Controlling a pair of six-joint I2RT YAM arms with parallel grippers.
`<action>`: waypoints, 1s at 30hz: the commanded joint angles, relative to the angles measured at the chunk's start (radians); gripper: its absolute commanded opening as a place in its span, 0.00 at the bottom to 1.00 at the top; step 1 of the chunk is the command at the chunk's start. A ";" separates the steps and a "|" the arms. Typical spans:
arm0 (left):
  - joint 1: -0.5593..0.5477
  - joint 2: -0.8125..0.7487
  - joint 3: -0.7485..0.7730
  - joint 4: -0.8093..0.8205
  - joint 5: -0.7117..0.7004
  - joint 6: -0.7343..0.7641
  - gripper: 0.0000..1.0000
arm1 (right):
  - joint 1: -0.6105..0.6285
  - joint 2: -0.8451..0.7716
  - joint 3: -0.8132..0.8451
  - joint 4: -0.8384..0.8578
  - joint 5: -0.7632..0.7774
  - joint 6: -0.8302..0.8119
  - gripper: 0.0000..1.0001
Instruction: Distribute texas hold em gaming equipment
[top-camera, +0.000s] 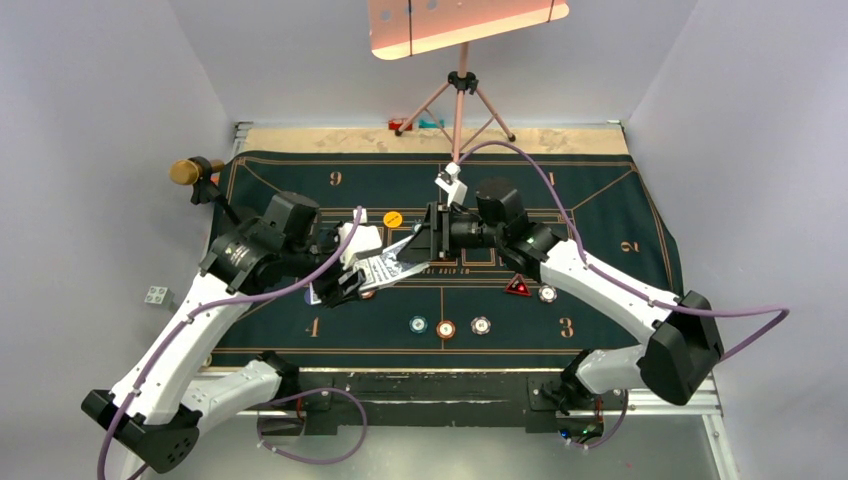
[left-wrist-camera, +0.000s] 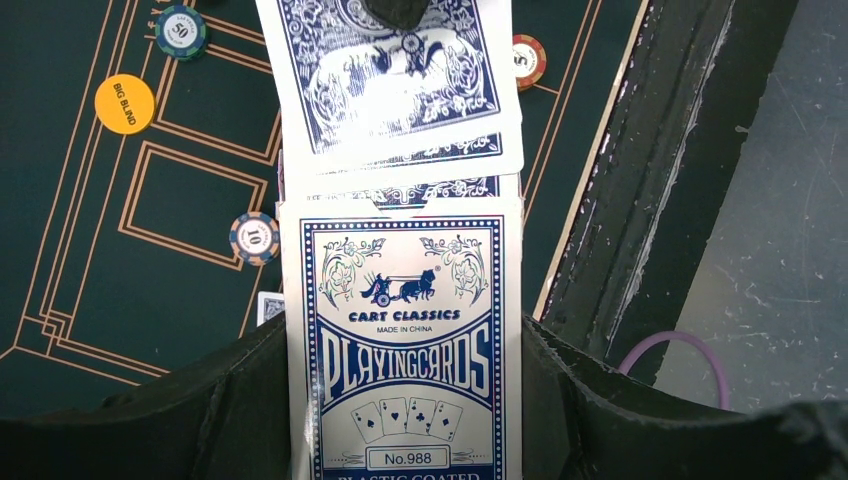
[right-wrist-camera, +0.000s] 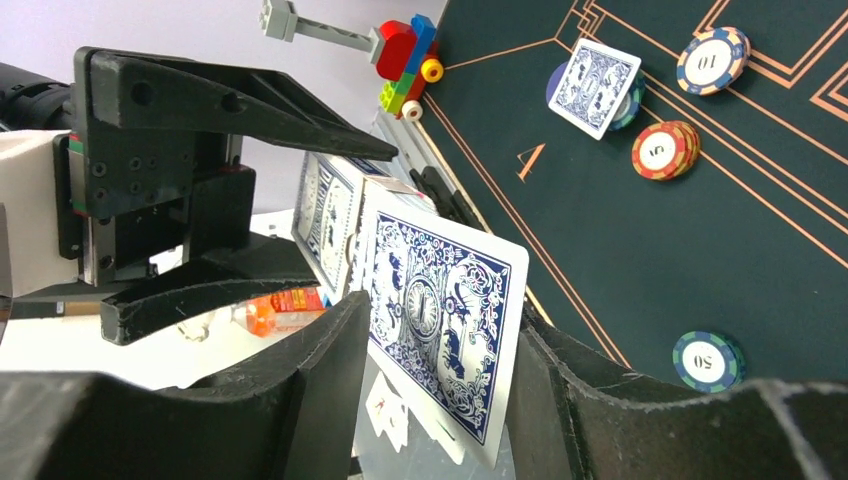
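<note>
My left gripper (left-wrist-camera: 405, 345) was clamped on the blue-and-white cardboard card box (left-wrist-camera: 405, 290) — one blue-backed white-bordered playing card (right-wrist-camera: 445, 290) jutted between the half-parted jaws of my right gripper (right-wrist-camera: 437, 335), grip unclear. Dealing a card — next: pinch, draw it free.

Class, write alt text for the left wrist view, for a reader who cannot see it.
The left gripper holds a blue-and-white card box in the middle, with blue-backed cards sticking out of its top. Behind lie a green mat, a yellow disc and three chips.
</note>
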 joint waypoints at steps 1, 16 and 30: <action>0.007 -0.020 -0.008 0.067 0.046 -0.031 0.00 | 0.037 -0.016 0.077 -0.042 0.070 -0.044 0.52; 0.009 -0.042 -0.018 0.073 0.049 -0.034 0.00 | 0.053 -0.026 0.127 -0.172 0.158 -0.114 0.54; 0.012 -0.047 0.018 0.066 0.081 -0.052 0.00 | 0.050 -0.067 0.112 -0.226 0.229 -0.140 0.71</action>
